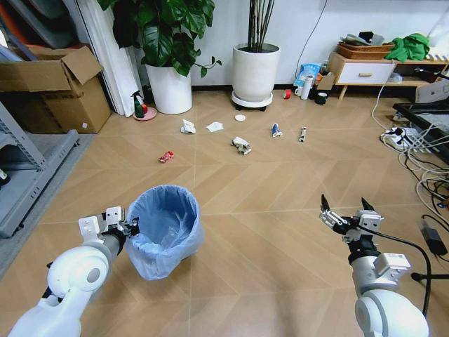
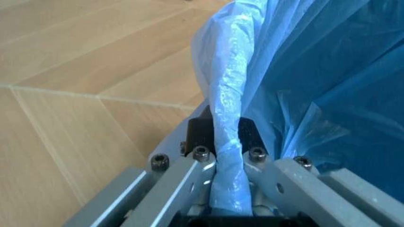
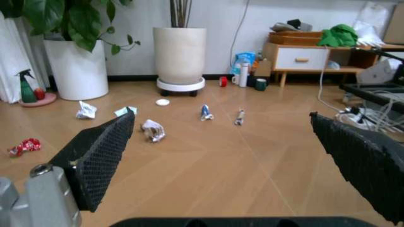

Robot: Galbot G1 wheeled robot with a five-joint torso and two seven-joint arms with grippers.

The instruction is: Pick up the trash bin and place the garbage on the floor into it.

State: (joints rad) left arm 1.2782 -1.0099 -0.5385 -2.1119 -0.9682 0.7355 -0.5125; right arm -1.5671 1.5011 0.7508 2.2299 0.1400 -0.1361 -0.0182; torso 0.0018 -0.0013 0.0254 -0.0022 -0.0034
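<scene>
Left gripper point(image 1: 130, 226): We hold it low on our left side. It is clenched on the near left edge of the bin. In the left wrist view the blue bag's rolled edge runs right between its fingers point(image 2: 180, 184).

Bin point(image 1: 165, 232): It is a small round bin with a crinkly light-blue bag point(image 2: 315, 75) in it. We see it tipped a bit, top open toward us, close in front on our left. We cannot tell if its bottom touches the floor.

Right gripper point(image 1: 348, 212): We hold it out on our right side, above bare floor. Its two black fingers are spread wide apart and hold nothing. It is well apart from the bin.

Floor point(image 1: 266, 203): Tan wood planks in a zigzag pattern.

Garbage: It all lies farther out, past the bin, in a loose row.
- Red wrapper point(image 1: 165, 156): the nearest bit, on the left.
- Paper wad point(image 1: 241, 145): near the middle.
- White wad point(image 1: 187, 126): farther back on the left.
- Flat white scrap point(image 1: 214, 127): just beside that wad.
- Blue-white wrapper point(image 1: 276, 130): to the right of the middle.
- Thin tube point(image 1: 302, 133): near that wrapper, more to the right.
- White lid point(image 1: 240, 117): farthest back, just in front of a pot.

Pots: Two big white plant pots point(image 1: 255, 72) stand by the far wall.
</scene>
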